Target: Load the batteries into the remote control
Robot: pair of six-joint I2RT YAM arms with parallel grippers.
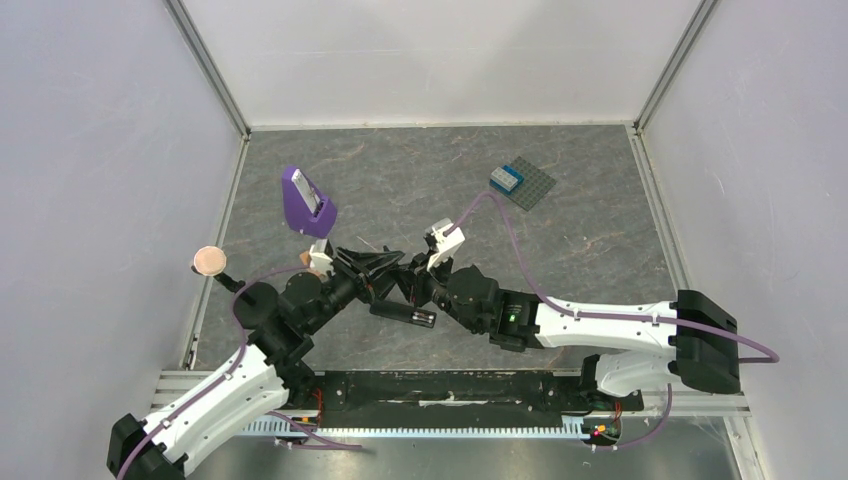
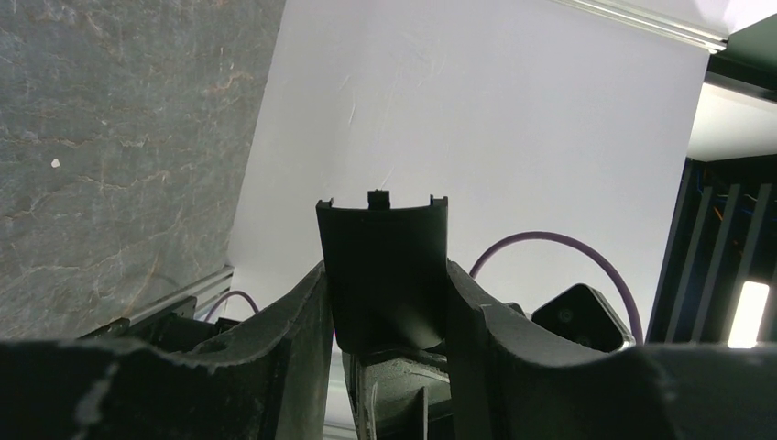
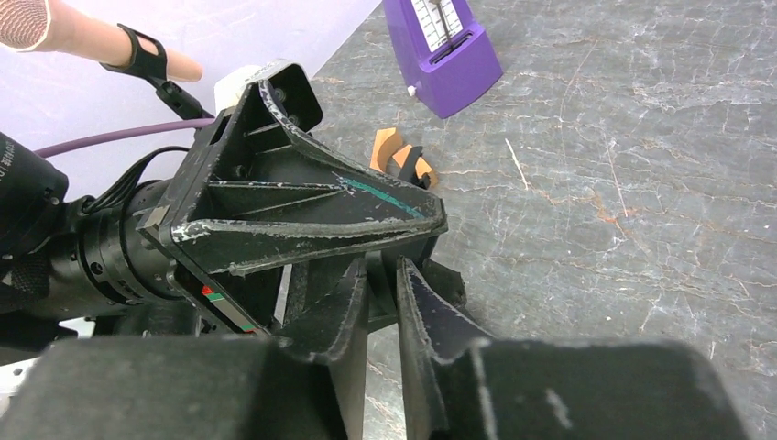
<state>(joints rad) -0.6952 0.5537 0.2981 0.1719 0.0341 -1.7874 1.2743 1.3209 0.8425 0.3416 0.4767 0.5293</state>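
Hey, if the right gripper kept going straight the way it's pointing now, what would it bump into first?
Most likely the left gripper. Its scuffed black fingers, clamped on a black tabbed plastic piece, lie right across the right gripper's path. Depth is hard to judge.

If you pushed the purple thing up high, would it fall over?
Probably it would tip, not slide: the purple thing stands tall on a fairly small base. Pushed low, near that wider bottom, it would more likely scoot across the table. Its smooth, hard-looking sides suggest it is stiff, and maybe slippery to grab.
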